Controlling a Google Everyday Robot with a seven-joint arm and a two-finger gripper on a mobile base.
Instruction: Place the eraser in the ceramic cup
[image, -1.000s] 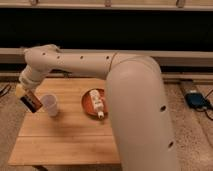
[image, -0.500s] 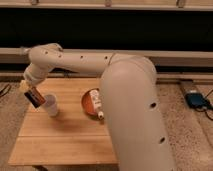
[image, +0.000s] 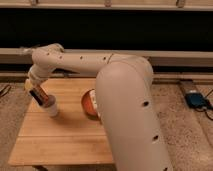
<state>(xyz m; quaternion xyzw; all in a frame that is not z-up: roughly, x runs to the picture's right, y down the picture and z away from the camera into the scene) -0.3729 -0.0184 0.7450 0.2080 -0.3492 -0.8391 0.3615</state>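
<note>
The eraser (image: 39, 94) is a dark, narrow block with a reddish-orange streak, tilted so that its lower end points down and to the right, toward the mouth of the ceramic cup (image: 51, 108). It hangs right at the cup's rim, its lower tip meeting or just entering the opening; whether it touches the rim cannot be told. The cup stands upright on the left part of the bench (image: 60, 137), whitish and narrowing toward its base.

The pincer (image: 37, 92) sits at the end of the arm, directly above and slightly left of the cup, and its fingers are closed on the eraser's upper part, holding it off the wood. The fingers themselves blur into the dark block, so only the grip as a whole can be made out.

Just to the right of the cup, apart from it, lies a round orange-brown dish (image: 88, 104), partly hidden behind the robot's big pale arm (image: 125, 100). The arm sweeps from the lower right across the middle of the view and bends left over the bench toward the cup. On the floor at far right lies a blue object (image: 196, 100)
</note>
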